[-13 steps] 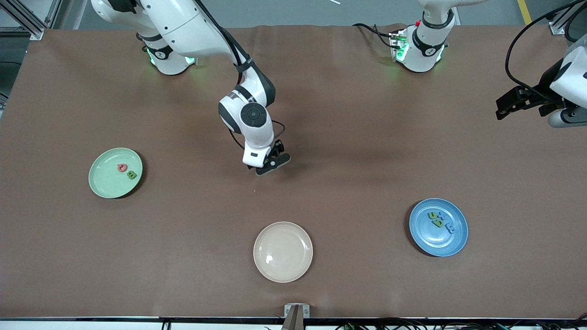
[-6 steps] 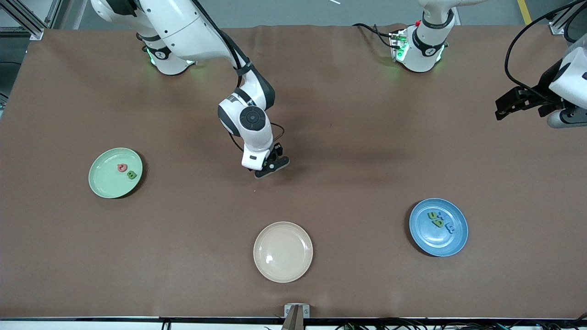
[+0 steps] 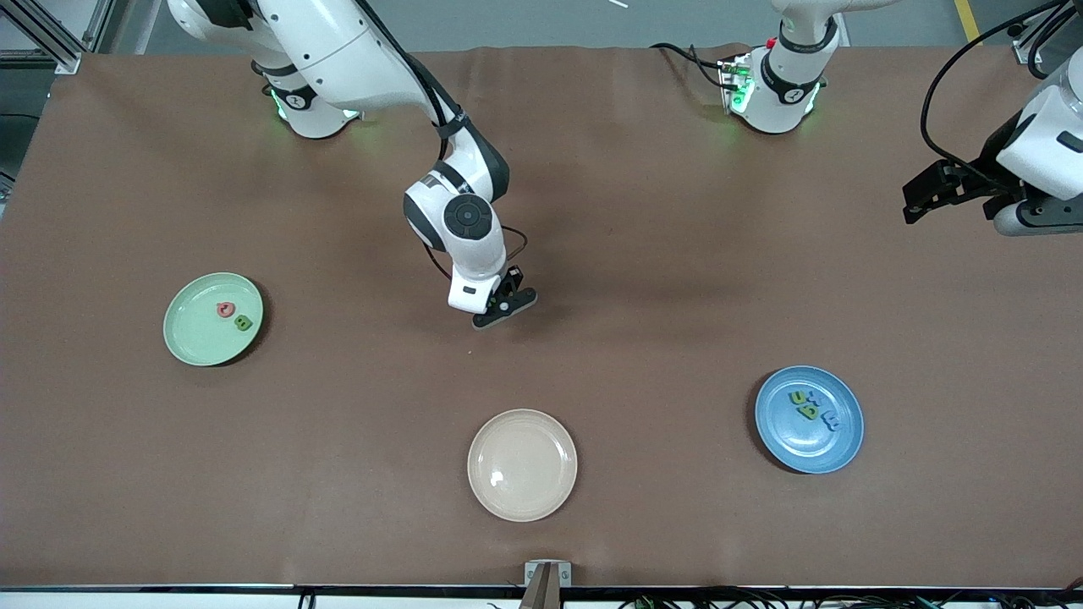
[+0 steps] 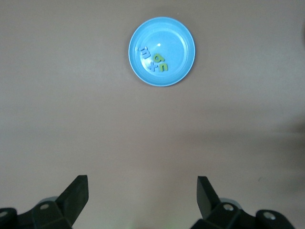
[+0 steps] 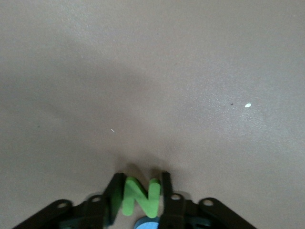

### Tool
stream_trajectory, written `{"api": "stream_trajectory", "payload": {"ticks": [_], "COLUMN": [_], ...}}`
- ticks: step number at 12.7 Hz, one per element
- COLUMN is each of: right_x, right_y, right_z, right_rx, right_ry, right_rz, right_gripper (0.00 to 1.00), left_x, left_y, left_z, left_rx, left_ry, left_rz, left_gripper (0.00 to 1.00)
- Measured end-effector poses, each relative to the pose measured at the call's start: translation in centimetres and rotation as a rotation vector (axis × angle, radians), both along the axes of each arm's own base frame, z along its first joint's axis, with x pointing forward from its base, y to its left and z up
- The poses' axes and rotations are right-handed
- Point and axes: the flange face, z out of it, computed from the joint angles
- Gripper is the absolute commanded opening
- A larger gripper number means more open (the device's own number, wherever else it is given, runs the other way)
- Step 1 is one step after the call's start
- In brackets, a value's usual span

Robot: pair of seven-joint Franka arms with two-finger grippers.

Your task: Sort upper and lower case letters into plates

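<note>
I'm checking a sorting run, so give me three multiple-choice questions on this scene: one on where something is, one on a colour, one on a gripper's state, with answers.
1. Where does the cream plate lie?
A. nearer the front camera than both other plates
B. at the right arm's base
C. on the blue plate

2. What colour is the letter N?
A. red
B. green
C. blue

3. How is the right gripper?
A. wide open over the cream plate
B. shut on nothing
C. shut on the letter N

Answers:
1 A, it sits lowest in the front view, below the green plate and the blue plate.
2 B, the right wrist view shows it green.
3 C, both fingers press its sides.
</note>
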Motion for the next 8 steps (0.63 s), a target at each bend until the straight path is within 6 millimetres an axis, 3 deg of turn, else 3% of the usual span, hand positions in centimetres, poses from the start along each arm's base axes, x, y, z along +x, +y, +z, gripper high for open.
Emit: {"api": "stream_trajectory", "payload": {"ticks": [2, 6, 8], "right_x": [0.0, 0.4, 1.1], "right_y": [0.0, 0.1, 0.2], "right_z": [0.1, 0.8, 4.8], "right_rx": [0.0, -0.015, -0.064], "right_ry": [0.001, 0.015, 0.06], "right_rz": [-0.002, -0.006, -0.015], "right_gripper": [0.16, 0.12, 0.13], "left_x": [0.1, 0.1, 0.0], "left_y": [-0.6, -1.6, -1.6], "left_z": [0.1, -0.1, -0.2], "left_rx": [-0.001, -0.002, -0.001], "left_ry": [-0.013, -0.018, -0.014], "left_rz": [-0.001, -0.002, -0.002], "left_gripper": [1.0, 1.0, 1.0]}}
